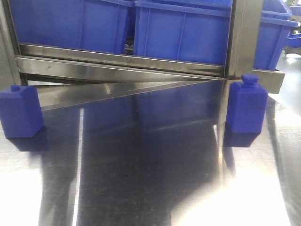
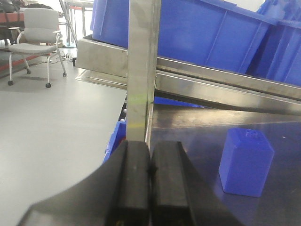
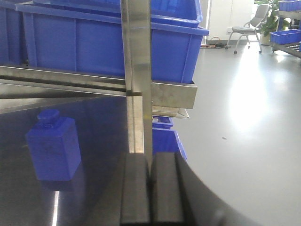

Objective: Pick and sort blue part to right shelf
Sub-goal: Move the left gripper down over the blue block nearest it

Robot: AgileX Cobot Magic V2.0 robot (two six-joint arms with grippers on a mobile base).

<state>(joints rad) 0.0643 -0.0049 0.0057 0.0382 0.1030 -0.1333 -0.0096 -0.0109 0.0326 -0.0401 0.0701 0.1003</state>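
Blue part (image 2: pixel 246 162) stands right of left jaws (pressed together).

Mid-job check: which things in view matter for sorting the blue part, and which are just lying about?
Job: left blue part, right blue part, steel shelf, its blue bins, left end effector and right end effector, both shut, empty.
Lying about: grey office chair, floor crate beside the table.

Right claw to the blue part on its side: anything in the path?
Nothing visible. The blue part stands left of the shut right claw on bare table; the shelf upright is straight ahead, beside that path, not across it.
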